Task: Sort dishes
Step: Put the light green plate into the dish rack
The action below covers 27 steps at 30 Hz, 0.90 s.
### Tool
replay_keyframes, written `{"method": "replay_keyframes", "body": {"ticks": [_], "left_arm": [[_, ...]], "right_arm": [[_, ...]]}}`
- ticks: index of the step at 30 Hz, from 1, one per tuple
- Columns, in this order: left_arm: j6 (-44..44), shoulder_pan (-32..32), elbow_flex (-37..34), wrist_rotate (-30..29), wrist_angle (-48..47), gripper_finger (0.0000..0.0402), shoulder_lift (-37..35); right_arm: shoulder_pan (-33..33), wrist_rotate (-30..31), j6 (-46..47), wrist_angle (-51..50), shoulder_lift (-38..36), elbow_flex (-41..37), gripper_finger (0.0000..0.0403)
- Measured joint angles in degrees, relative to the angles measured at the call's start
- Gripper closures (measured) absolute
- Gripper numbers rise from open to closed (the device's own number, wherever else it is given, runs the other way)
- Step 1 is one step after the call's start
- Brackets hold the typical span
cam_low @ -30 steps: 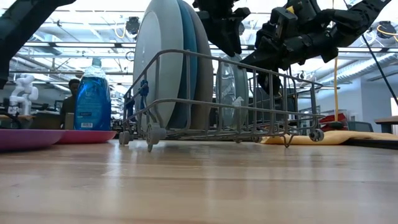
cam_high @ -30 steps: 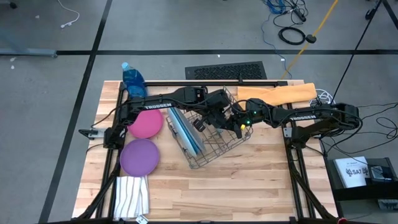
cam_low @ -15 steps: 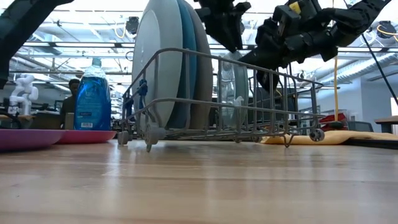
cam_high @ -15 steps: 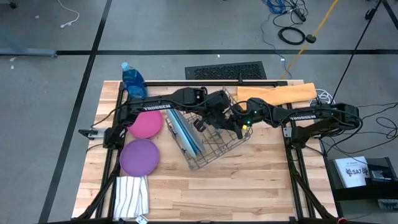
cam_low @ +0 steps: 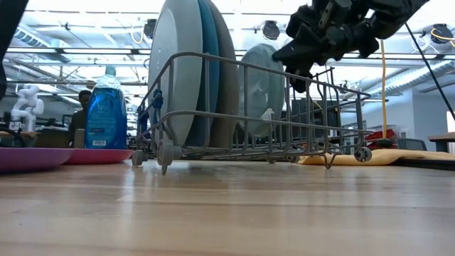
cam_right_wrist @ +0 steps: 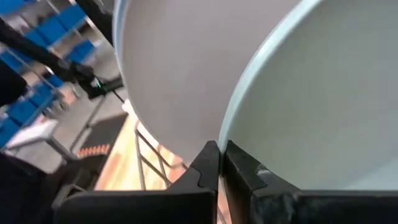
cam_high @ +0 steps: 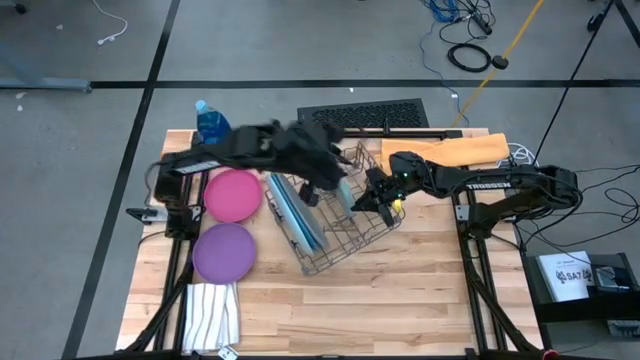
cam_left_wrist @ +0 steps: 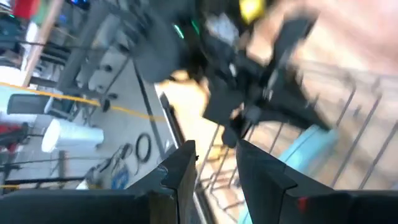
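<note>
High view, centre of the frame: your grey wire dish rack (cam_high: 335, 215) holds three large round plastic plates on edge, grey (cam_low: 170, 71), light blue (cam_low: 206, 43) and dark blue (cam_high: 282, 205), with the smaller pale teal plate (cam_low: 264, 89) standing further right. The magenta plate (cam_high: 233, 195) and purple plate (cam_high: 224, 251) lie flat at left. "TROSSEN" reads faintly on the right arm. The right gripper (cam_high: 375, 197) is closed on the pale teal plate's rim. The left gripper (cam_high: 318, 178), blurred, hovers above the rack, fingers narrowly parted.

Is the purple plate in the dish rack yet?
No, the purple plate lies flat on the table, beside the dish rack, near the magenta plate.
</note>
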Motion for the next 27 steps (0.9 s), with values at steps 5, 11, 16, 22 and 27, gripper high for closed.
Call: {"method": "replay_keyframes", "body": {"ticks": [5,11,16,22,27], "left_arm": [[-8.89,0.04,0.11,12.13,1.0,0.0283,-7.71],[-17.52,-0.44,0.17,18.91,1.26,0.0283,-14.1],[-20.29,-1.65,0.17,19.08,0.93,0.0283,-16.8],[-21.06,-2.82,0.17,19.08,0.02,0.0283,-17.08],[-21.12,-3.23,0.15,19.1,-0.07,0.0283,-16.57]], "right_arm": [[-2.24,-5.23,-2.35,-4.45,0.0,2.18,0.0402],[-5.64,-11.44,-2.36,-7.98,0.0,2.61,0.0402],[-8.22,-15.97,-2.48,-9.27,1.04,2.69,0.0402],[-9.29,-17.91,-1.23,-9.53,4.15,2.77,0.0403],[-9.31,-16.87,-0.51,-9.42,7.45,2.93,0.0402]]}}
